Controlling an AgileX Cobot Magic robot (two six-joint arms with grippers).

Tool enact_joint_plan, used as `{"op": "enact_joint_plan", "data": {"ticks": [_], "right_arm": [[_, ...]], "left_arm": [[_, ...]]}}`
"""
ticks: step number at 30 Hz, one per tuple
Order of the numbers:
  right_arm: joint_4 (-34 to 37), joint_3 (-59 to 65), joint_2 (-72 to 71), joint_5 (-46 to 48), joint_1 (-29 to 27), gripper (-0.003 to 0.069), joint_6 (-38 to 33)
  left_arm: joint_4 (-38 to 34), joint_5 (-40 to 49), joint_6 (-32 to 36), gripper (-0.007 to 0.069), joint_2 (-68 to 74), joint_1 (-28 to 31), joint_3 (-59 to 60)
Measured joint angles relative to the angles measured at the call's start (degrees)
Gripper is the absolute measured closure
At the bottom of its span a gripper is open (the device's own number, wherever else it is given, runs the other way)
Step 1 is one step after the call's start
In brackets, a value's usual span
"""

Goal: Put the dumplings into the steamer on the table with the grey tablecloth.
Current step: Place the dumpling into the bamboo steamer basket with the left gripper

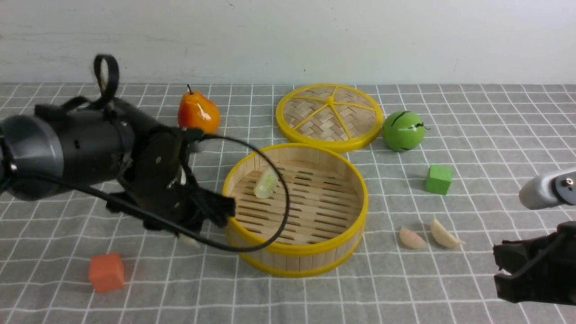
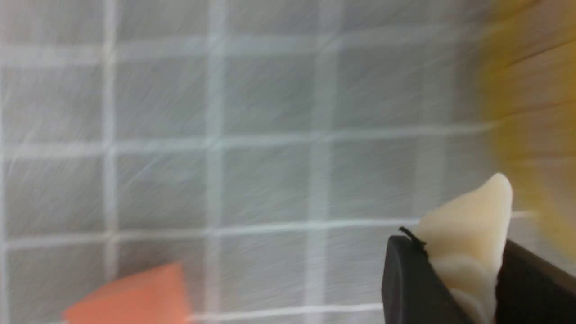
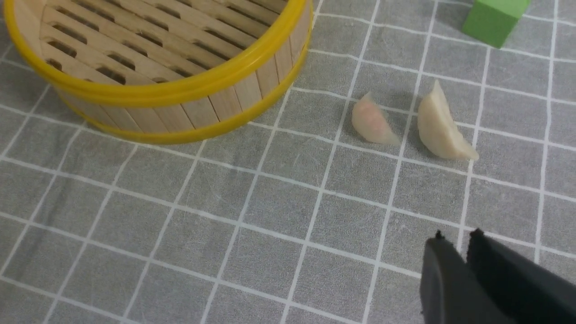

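Observation:
The steamer [image 1: 297, 249] stands mid-table on the grey tablecloth [image 1: 495, 135], and a pale green dumpling [image 1: 265, 183] lies on its slats. My left gripper [image 1: 198, 225] hangs by the steamer's near-left wall. The left wrist view shows this left gripper [image 2: 454, 243] shut on a cream-white dumpling [image 2: 472, 216], lifted above the cloth. A pinkish dumpling [image 1: 411, 238] and a cream-white one [image 1: 443, 234] lie side by side right of the steamer. My right gripper [image 1: 497, 265] hovers near the front right; its jaws are slightly apart and empty, short of the two dumplings [image 3: 371, 121] [image 3: 438, 126].
A woven lid [image 1: 328, 117] with yellow spokes lies behind the steamer. An orange pear [image 1: 198, 112] and a green ball [image 1: 402, 130] flank it. A green cube [image 1: 438, 179] sits right of the steamer. An orange cube [image 1: 106, 272] rests at the front left.

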Motion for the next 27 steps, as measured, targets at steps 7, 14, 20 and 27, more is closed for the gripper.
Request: {"op": "enact_joint_plan", "data": {"ticks": [7,14,20,27], "right_arm": [[-0.1,0.0,0.0,0.1,0.0,0.0571,0.0],[-0.1,0.0,0.0,0.0,0.0,0.0566,0.0],[-0.3,-1.5,0.4,1.9,0.0,0.0554,0.0],[-1.0,-11.6,10.1,9.9,0.0,0.0470,0.0]], "left_arm": [[-2.6,-5.0,3.3,0.0433,2.6,-4.5,-7.6],[-3.6,-2.2,7.7,0.0367,12.6,-4.5,-13.8],[-6.6,3.6,10.3,0.0177,16.0,-4.5,-17.6],[-7.9,12.5,12.1,0.0163,10.1,-4.5,-22.8]]}}
